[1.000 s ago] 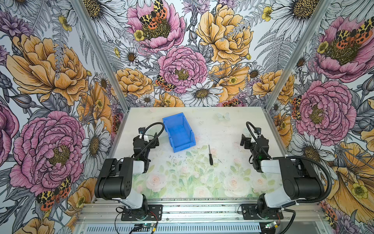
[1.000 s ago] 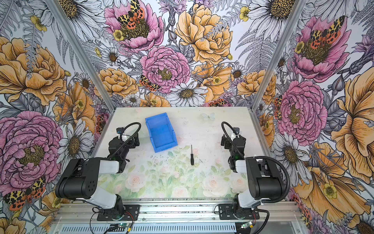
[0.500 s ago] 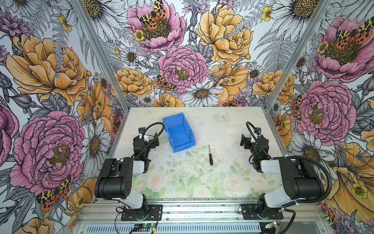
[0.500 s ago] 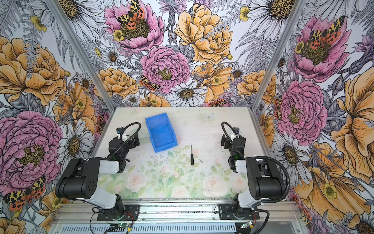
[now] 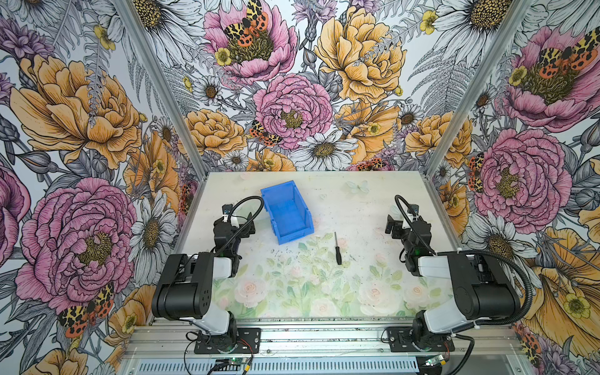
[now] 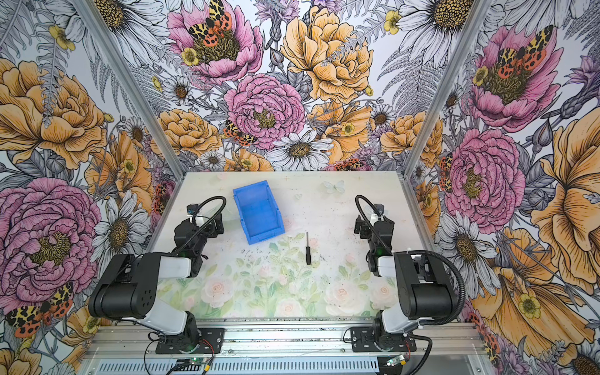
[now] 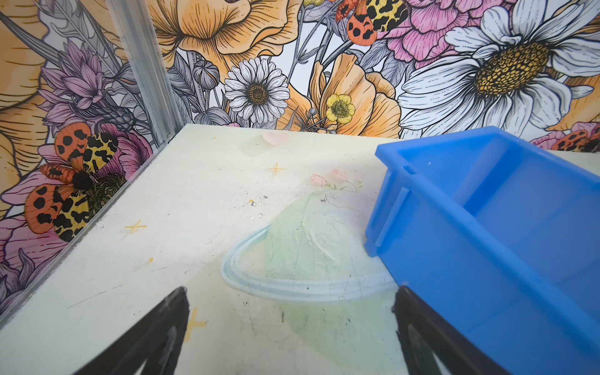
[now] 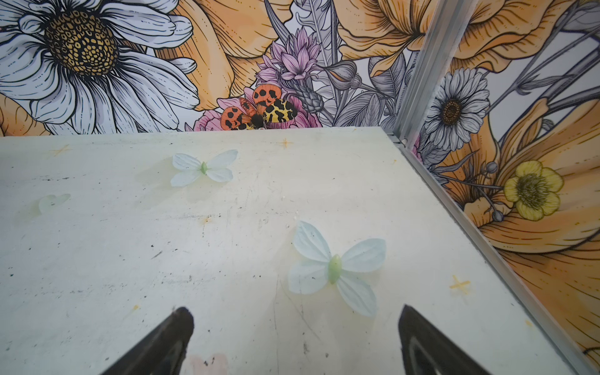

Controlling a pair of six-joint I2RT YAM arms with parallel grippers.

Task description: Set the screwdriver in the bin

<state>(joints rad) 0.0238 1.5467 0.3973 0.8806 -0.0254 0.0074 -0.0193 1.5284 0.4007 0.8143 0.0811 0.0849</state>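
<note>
Floral walls [image 5: 292, 97], pale flower-printed tabletop [image 5: 357, 207], aluminium posts [image 5: 159, 81]

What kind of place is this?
Probably a laboratory robot cell: left arm and right arm fixed on a metal rail, a table boxed in by flower-printed walls, holding a bin and screwdriver.

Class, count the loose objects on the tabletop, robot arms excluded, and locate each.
2. The bin sits back left; the screwdriver lies near the middle, right of the bin, not touching it.
</note>
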